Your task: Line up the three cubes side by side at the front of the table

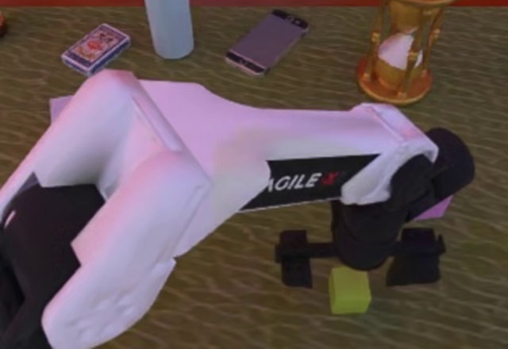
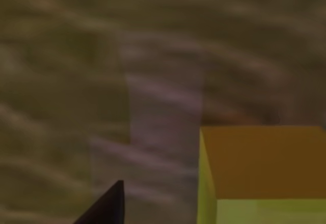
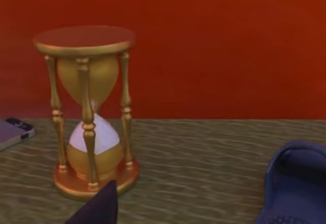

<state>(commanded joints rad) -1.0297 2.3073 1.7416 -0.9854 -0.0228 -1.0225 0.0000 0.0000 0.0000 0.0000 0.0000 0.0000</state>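
Left arm's white forearm fills the top view, its hand (image 1: 359, 255) spread wide and holding nothing, just behind the yellow-green cube (image 1: 349, 291), which sits on the bench (image 1: 238, 301) at the front. Magenta cube (image 1: 438, 208) peeks out behind the hand, mostly hidden. Judged step: grasping the yellow-green cube. Centre the fingers either side of it, drop low, close squarely on flat faces, avoid nudging the magenta cube behind. Right hand: only a dark finger tip (image 3: 99, 206) shows, facing the hourglass (image 3: 89, 109); spread unknown.
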